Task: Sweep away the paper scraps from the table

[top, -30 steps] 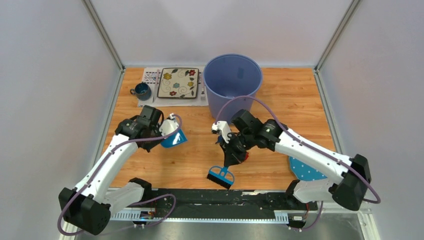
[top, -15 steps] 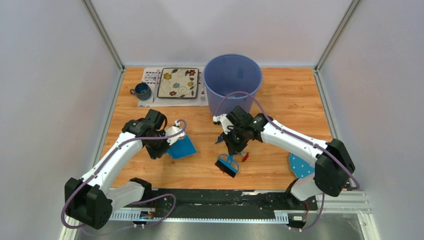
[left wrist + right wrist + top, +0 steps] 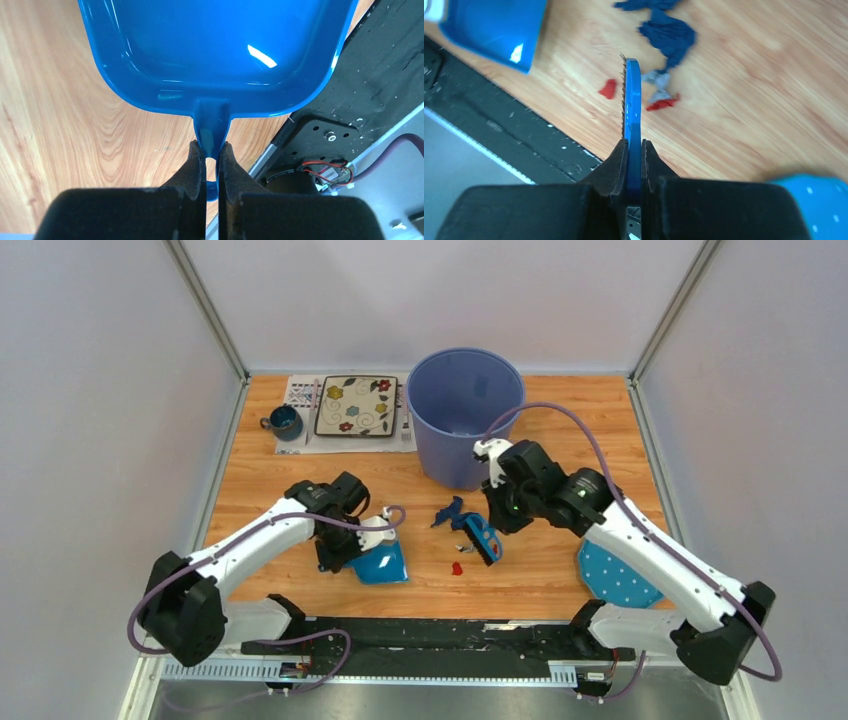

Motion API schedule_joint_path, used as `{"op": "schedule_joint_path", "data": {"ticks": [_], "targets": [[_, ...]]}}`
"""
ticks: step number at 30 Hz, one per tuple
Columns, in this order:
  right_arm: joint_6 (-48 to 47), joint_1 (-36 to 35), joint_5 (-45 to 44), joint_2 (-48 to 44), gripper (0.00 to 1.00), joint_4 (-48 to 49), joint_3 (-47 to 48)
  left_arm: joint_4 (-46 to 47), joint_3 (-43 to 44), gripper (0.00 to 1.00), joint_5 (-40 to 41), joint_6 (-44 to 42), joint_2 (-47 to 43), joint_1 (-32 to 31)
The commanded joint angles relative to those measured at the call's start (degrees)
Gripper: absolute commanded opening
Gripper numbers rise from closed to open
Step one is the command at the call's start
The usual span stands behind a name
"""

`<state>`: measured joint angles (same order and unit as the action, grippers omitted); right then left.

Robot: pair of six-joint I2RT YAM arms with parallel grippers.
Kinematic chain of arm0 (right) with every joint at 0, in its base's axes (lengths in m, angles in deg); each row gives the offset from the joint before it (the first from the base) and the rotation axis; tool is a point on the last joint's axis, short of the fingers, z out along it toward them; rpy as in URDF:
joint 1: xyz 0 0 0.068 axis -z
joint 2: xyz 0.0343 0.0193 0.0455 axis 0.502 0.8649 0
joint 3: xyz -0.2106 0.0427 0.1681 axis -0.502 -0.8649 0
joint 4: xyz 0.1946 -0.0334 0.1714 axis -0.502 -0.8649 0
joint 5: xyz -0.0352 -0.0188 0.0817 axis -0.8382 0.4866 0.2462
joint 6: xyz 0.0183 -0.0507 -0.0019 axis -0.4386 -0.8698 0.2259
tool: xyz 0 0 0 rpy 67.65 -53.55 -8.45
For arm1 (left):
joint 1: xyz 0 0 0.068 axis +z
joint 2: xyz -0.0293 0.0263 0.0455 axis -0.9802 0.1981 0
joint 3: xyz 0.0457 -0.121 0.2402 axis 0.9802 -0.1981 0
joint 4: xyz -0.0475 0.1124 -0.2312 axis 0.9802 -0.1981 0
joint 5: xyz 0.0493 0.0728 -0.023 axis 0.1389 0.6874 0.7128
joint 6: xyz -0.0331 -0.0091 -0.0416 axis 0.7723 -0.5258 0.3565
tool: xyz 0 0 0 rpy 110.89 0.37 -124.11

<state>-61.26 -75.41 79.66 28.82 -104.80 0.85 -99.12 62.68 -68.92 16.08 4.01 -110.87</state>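
The right pincer (image 3: 634, 146) pinches the brush (image 3: 632, 95) edge-on; paper scraps (image 3: 667, 36) lie just beside its bristles on the table (image 3: 749, 115). The left pincer (image 3: 211, 150) clamps the dustpan (image 3: 215, 45) handle, well aside, so a hard sweep could scatter scraps past it.

The left arm (image 3: 240, 550) rises from its base at the near left, folds at the elbow and turns its wrist back down toward the near edge. The left tool (image 3: 212, 150) sits low over the counter (image 3: 560, 430), its two dark fingers (image 3: 192, 170) pressed together on the thin handle of a blue dustpan (image 3: 215, 50). The right arm (image 3: 650, 545) stretches from the near right diagonally toward the middle, wrist bent downward, and the right tool (image 3: 634, 146) is pinched tight on the flat blue back of a brush (image 3: 632, 95), held edge-on.
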Motion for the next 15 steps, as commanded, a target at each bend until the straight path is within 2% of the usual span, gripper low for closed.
{"op": "schedule_joint_path", "data": {"ticks": [1, 5, 7, 12, 15], "targets": [[7.2, 3.5, -17.1, -2.2, 0.00, -8.4, 0.3, 1.6, 2.3, 0.00, 2.4, 0.2, 4.1, -5.2], [8.0, 10.3, -23.9, -1.2, 0.00, -4.4, -4.0, 4.2, 3.2, 0.00, 6.6, 0.3, 8.7, -11.0], [7.6, 10.2, -26.1, 0.5, 0.00, -0.9, -6.6, 5.4, 2.3, 0.00, 8.1, 0.3, 9.8, -12.9], [9.8, 9.0, -18.9, 7.3, 0.00, 3.2, -8.3, 7.3, 2.8, 0.00, 6.9, 2.9, 14.1, -15.9], [12.1, 4.1, -17.3, 9.7, 0.00, 4.7, -8.5, 8.2, 2.9, 0.00, 5.9, 3.9, 16.5, -15.8]]}}
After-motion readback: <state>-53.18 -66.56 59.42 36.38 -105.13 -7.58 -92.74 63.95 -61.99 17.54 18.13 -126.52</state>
